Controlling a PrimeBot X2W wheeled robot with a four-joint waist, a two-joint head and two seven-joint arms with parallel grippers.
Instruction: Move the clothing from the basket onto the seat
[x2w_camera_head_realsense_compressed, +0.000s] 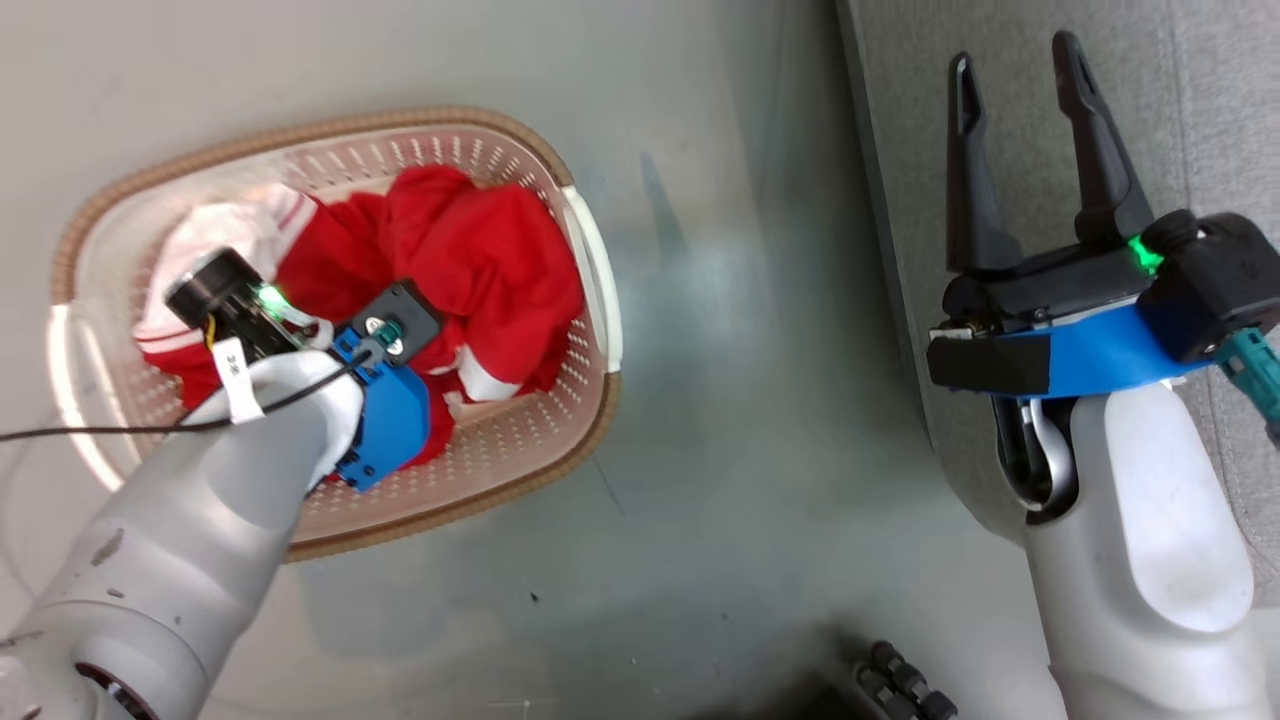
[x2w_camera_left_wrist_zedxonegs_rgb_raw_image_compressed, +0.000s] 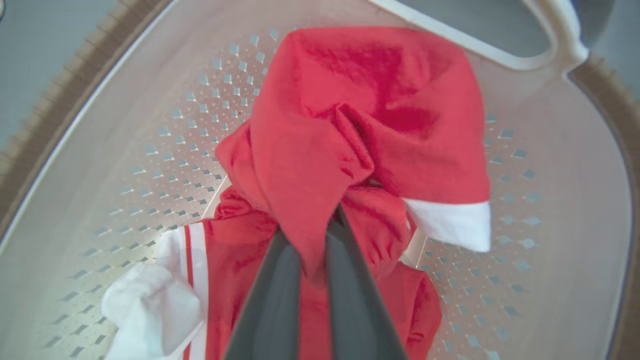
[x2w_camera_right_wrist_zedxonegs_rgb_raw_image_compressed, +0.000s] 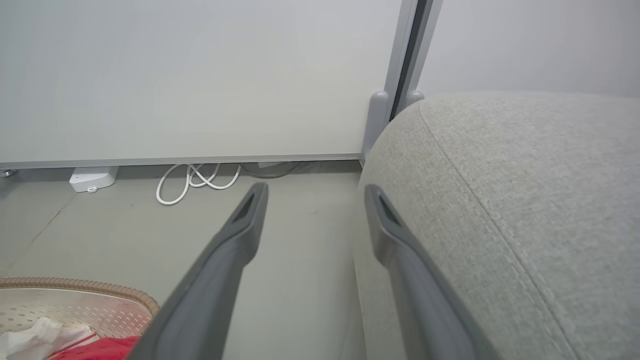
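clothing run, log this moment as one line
left gripper: shut on clothing in basket | right gripper: open, empty, by seat

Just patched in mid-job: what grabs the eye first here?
The bright red, white-trimmed sports clothing heaped in the oval cream perforated plastic basket at left. The left gripper pinches a fold of it in its dark fingers, while the right gripper hangs open by the rounded light-grey fabric seat at right.

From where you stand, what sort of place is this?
Probably an indoor test room dressed like a home corner, though I can't be sure. A grey fabric seat stands near a laundry basket of red clothing on a smooth floor, and a white cable lies loose below a plain wall panel.
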